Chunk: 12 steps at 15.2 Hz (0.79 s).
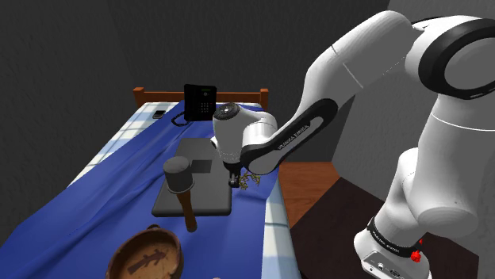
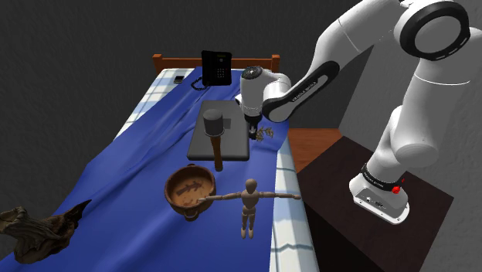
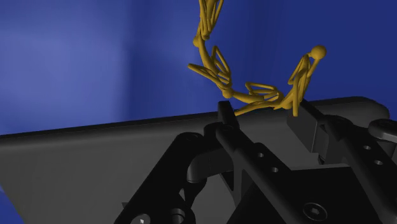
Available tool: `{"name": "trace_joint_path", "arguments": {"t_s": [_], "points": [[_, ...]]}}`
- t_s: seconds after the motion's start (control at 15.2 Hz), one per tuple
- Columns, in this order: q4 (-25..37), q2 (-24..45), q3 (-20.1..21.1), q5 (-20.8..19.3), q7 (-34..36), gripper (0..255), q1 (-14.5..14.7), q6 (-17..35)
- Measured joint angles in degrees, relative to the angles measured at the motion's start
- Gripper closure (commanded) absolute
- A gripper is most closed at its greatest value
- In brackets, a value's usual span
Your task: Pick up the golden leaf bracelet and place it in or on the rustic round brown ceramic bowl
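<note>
In the wrist view the golden leaf bracelet (image 3: pixel 247 84) lies on the blue cover. My gripper (image 3: pixel 264 109) is open around its nearest arc, and both fingertips (image 3: pixel 226 114) are close to the leaves. In the shoulder view the gripper (image 1: pixel 233 181) is low over the bed. It sits between the dark slab and the bracelet (image 1: pixel 252 182), near the shoulder view's right edge of the bed. The brown round bowl (image 1: pixel 147 255) rests on the cover near the foot of the bed. It also appears in the second exterior view (image 2: pixel 189 188), well apart from the gripper (image 2: pixel 252 134).
A dark grey slab (image 2: pixel 232 145) carries a mallet (image 2: pixel 215 133) right beside the gripper. A black phone (image 2: pixel 217 68) stands at the headboard. A wooden mannequin (image 2: pixel 249 204) stands next to the bowl, and a piece of driftwood (image 2: pixel 39 228) lies on the bed.
</note>
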Motion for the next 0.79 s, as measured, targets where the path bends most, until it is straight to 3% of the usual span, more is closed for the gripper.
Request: {"name": "trace_joint_path", "arguments": {"t_s": [0.79], "points": [[2.43,-6.04,0.54,3.25,-3.60,255,-0.03,-8.01]]}}
